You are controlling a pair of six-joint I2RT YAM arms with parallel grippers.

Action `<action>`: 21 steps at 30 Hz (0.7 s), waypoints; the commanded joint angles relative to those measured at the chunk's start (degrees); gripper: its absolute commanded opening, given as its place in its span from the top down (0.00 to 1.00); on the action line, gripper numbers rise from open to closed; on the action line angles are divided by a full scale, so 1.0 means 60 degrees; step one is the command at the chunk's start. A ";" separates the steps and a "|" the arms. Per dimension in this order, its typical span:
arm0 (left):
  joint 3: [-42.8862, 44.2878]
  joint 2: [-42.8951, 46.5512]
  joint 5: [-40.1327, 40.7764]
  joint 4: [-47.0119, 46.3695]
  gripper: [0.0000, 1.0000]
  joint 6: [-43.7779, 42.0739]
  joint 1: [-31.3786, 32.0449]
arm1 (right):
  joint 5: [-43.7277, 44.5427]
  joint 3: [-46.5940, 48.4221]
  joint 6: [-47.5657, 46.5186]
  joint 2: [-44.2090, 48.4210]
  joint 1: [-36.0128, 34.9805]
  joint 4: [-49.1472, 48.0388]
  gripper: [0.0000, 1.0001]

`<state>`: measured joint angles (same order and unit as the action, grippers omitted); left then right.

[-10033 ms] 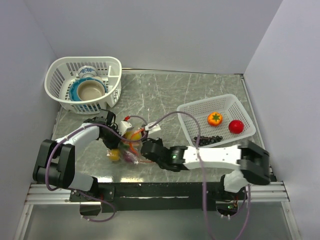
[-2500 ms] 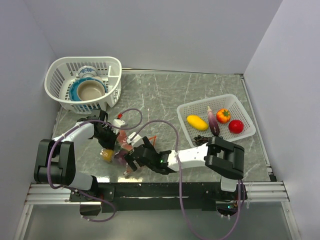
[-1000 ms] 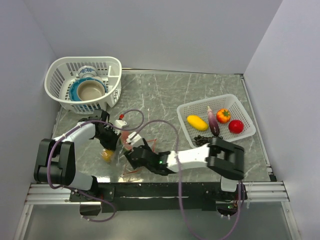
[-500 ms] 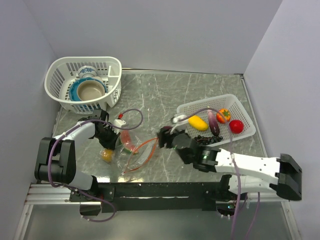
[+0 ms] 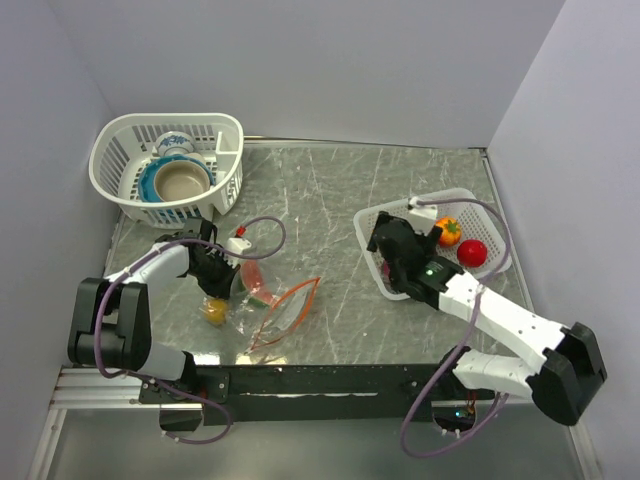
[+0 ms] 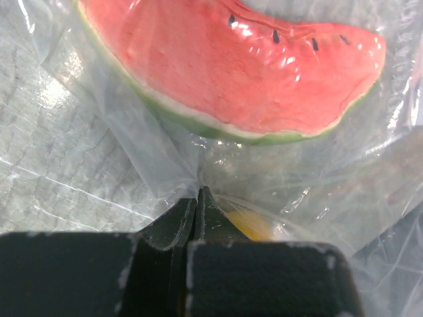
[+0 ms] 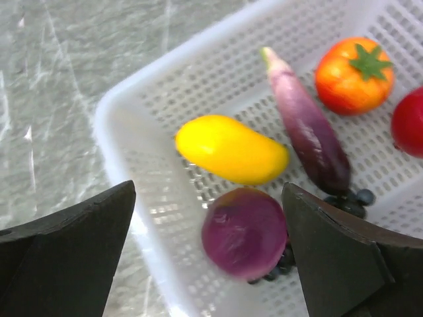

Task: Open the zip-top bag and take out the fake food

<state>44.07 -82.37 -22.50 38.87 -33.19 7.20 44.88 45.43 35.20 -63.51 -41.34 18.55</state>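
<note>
1. The left pincer point(image 6: 197, 198) is pinching a fold of the clear bag point(image 6: 119, 132), jaws shut on the film. Its own body is filling the bottom of the wrist view and hiding whatever is underneath.
2. A watermelon slice point(image 6: 244, 79) is lying inside the bag just ahead of those tips. A yellow piece point(image 6: 248, 224) is peeking out right beside them, mostly covered.
3. From above, the bag's orange zip strip point(image 5: 296, 292) is gaping open on the side away from the left pincer.
4. The right pincer point(image 7: 207, 195) is hanging wide open over a white basket point(image 7: 142, 158), gripping nothing.
5. A purple ball point(image 7: 244, 231) is lying between its fingers, touching neither and looking slightly blurred.
6. Beyond its tips a yellow fruit point(image 7: 231, 148), an eggplant point(image 7: 307, 135) and an orange tomato point(image 7: 353, 66) are resting. The frame edge is cutting off a red one point(image 7: 410, 122), and the grapes point(image 7: 362, 196) are barely showing.
7. A grey marbled table point(image 5: 320, 200) is carrying everything, with pale walls point(image 5: 330, 70) closing it in.
</note>
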 commanded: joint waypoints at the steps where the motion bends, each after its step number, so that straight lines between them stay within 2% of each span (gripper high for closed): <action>1: 0.0403 0.0368 -0.0424 0.0201 0.99 0.0170 -0.0043 | 0.0750 0.1113 -0.0794 -0.0577 -0.1496 0.0017 0.00; 5: 0.0447 0.0325 -0.0425 0.0186 0.99 0.0185 -0.0043 | 0.0622 0.1319 -0.2129 -0.1016 -0.3273 -0.1052 0.00; 8: 0.0404 0.0208 -0.0410 0.0084 0.99 0.0185 -0.0043 | 0.0197 0.1496 -0.2395 -0.1894 -0.4282 -0.1537 0.00; 12: 0.0272 0.0061 -0.0278 -0.0135 0.99 0.0185 -0.0043 | -0.0098 0.1394 -0.2614 -0.3036 -0.5453 -0.2430 0.09; 17: 0.0184 -0.0115 0.0014 -0.0355 0.99 0.0214 -0.0043 | -0.0448 0.1554 -0.2893 -0.4355 -0.6292 -0.3486 0.20; 21: 0.0111 -0.0203 0.0249 -0.0487 0.99 0.0200 -0.0029 | -0.0786 0.1847 -0.2995 -0.5001 -0.6410 -0.3837 0.21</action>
<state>44.97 -83.15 -22.39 37.65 -32.12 7.16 41.45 53.10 18.72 -91.74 -79.83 1.43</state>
